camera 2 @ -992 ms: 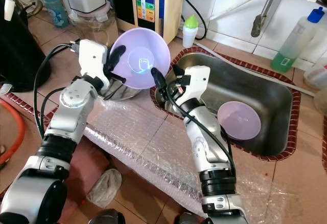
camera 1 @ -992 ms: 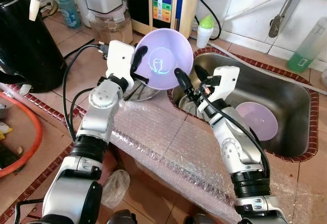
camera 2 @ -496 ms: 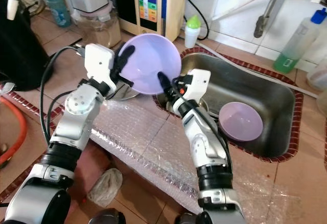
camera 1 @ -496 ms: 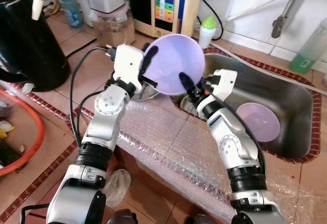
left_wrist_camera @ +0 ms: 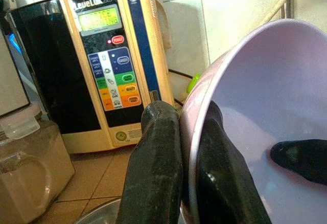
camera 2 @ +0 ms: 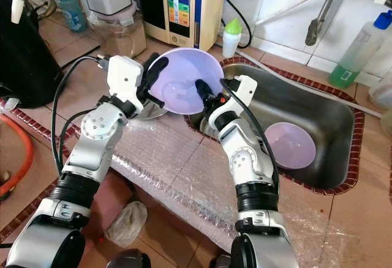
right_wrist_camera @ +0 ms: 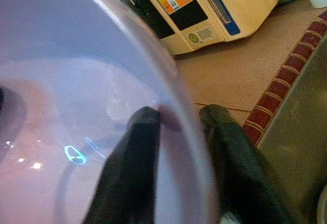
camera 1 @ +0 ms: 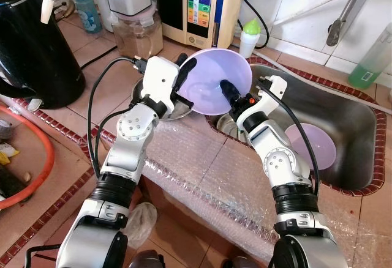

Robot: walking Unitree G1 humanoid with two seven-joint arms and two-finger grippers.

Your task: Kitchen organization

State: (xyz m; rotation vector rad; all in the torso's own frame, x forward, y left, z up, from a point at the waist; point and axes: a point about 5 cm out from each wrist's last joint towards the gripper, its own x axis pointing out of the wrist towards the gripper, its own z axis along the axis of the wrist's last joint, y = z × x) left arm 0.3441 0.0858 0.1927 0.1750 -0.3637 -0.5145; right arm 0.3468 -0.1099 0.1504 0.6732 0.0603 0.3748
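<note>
A purple plastic bowl [camera 1: 211,78] hangs tilted above the counter, at the sink's left end. My left gripper [camera 1: 188,67] is shut on its left rim, one finger [left_wrist_camera: 153,168] outside and one finger [left_wrist_camera: 225,178] inside. My right gripper [camera 1: 231,90] is open around the opposite rim; in the right wrist view one finger [right_wrist_camera: 133,157] lies inside the bowl [right_wrist_camera: 66,81] and the other [right_wrist_camera: 230,152] outside, with a gap between the inside finger and the rim. A second purple bowl [camera 1: 315,145] lies in the steel sink [camera 1: 343,112].
A metal dish [camera 1: 176,110] sits on the counter under the held bowl. Bubble wrap [camera 1: 202,170] covers the counter's front edge. At the back stand a water ionizer [camera 1: 199,5], a blender jar [camera 1: 138,32] and a green-capped bottle [camera 1: 248,35]. A black kettle [camera 1: 30,41] is at the left.
My right gripper moved slightly down and sideways at the bowl and is open around its rim. The bowl tipped from facing me toward level. The left gripper kept its hold.
</note>
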